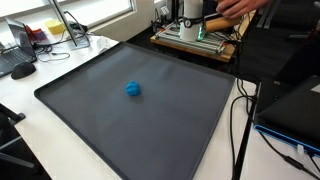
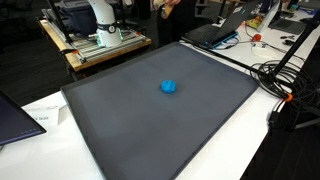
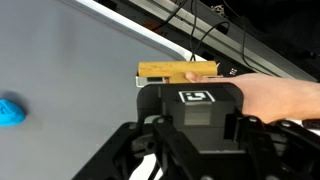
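Observation:
My gripper fills the lower part of the wrist view. Its black body carries a square marker, its links are splayed wide, and nothing shows between them. The fingertips show near the middle of the frame. A person's hand holds a small wooden block just beyond the gripper body, not in the jaws. In an exterior view the arm's white base shows at the far stand, with the hand and block beside it. A small blue object lies mid-mat, far from the gripper; it also shows in the other two views.
A large dark grey mat covers the table, also seen in the other exterior view. The robot base stands on a wooden stand behind it. Laptops and cables lie along one side, with desk clutter on the other.

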{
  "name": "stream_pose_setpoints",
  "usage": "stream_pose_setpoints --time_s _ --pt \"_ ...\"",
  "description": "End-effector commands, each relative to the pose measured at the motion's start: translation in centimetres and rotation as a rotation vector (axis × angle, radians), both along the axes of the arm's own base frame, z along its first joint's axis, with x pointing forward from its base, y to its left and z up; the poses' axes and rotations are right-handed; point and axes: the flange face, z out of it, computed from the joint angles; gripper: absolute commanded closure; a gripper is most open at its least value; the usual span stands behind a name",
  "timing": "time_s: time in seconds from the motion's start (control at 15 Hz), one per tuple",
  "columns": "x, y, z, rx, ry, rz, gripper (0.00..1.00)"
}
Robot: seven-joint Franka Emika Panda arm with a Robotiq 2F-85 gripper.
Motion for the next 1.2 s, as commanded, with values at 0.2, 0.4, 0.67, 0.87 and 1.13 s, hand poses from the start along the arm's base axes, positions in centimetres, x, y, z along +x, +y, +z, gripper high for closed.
stream_pose_setpoints --time_s 0.2,0.4,0.67,0.87,1.13 --pt "0.4 0.1 0.5 0.03 0.023 0.02 0.78" --pt "0.5 0.0 0.5 0.021 0.009 -0.004 0.78" --pt "0.7 -0.7 0.5 0.038 -0.004 -0.081 0.78" --pt "4.8 -2.9 1.2 0.027 -0.06 -0.195 0.78" --pt "9.5 -5.3 1.5 -0.067 -0.156 -0.349 0.78"
